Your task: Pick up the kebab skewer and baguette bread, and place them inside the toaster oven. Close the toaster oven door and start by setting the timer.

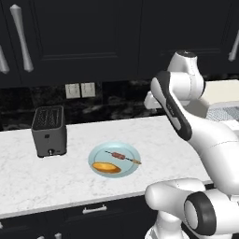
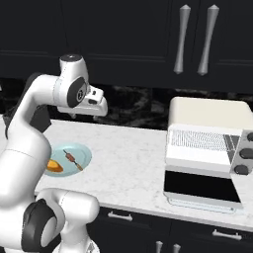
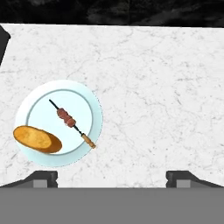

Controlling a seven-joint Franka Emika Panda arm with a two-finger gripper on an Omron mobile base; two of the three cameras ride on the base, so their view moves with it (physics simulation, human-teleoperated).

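The kebab skewer [image 3: 70,120] lies across the middle of a round light-blue plate [image 3: 89,98]. The baguette bread [image 3: 37,139] rests on the plate's rim beside it. The same plate [image 1: 128,150] holds the skewer [image 1: 122,157] and the baguette [image 1: 106,168] near the counter's front. My gripper [image 3: 113,178] hangs high over the bare counter, a little to the right of the plate, open with nothing between its fingers. The hand [image 2: 95,106] is well away from the backsplash. The cream toaster oven [image 2: 207,116] stands at the right, its door [image 2: 200,190] folded down open and the wire rack showing.
A dark grey slot toaster [image 1: 49,130] stands at the left of the marble counter [image 1: 28,179]. Dark wall cabinets with long handles [image 2: 182,39] hang above. Grey knobs [image 2: 245,154] sit on the oven's right side. Bare counter lies between the plate [image 2: 85,153] and the oven.
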